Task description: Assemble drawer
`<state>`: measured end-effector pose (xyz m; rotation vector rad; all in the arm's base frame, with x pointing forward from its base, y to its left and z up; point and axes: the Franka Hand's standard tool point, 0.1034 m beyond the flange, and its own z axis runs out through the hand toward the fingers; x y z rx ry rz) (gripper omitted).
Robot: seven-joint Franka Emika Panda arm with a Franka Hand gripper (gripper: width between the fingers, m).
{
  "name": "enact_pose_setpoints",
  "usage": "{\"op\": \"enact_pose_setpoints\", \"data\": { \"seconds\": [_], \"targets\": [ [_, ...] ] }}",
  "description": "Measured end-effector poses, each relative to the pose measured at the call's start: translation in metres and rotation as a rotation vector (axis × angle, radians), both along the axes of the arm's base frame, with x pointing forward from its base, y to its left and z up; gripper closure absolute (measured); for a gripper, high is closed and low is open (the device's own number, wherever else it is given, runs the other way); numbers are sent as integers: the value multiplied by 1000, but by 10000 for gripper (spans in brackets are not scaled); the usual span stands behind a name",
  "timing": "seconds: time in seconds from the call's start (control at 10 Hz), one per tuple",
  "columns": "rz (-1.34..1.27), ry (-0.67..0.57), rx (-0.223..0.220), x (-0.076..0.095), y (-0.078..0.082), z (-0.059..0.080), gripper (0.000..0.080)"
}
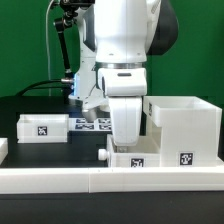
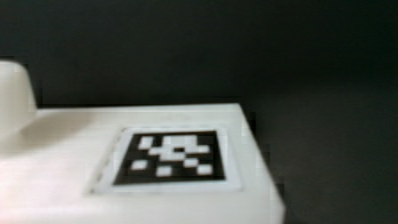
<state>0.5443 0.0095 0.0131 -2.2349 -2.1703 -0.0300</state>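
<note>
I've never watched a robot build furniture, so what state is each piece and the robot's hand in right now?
Large housing: upright, open top, not held.
Tray on the exterior view's left: loose on the table, apart from housing, untouched.
Front tray: beside the housing, directly under the gripper.
Gripper: low at the front tray; jaws hidden, open or shut unclear.
</note>
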Motion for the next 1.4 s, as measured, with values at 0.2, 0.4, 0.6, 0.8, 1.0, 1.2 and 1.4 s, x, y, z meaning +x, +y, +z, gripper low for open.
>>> {"op": "enact_pose_setpoints", "data": {
  "seconds": [0.2,0.4,0.6,0.8,1.0,1.2,1.4],
  "targets": [
    [7,-1,-2,0,0,0,758],
    [7,-1,-2,0,0,0,758],
    [8,-2,0,1,5,0,758],
    [10,-2,3,1,10,0,758],
    [8,-3,3,1,10,0,758],
    [7,-2,3,1,10,0,661],
    [2,-2,3,1,10,0,522]
  ]
}}
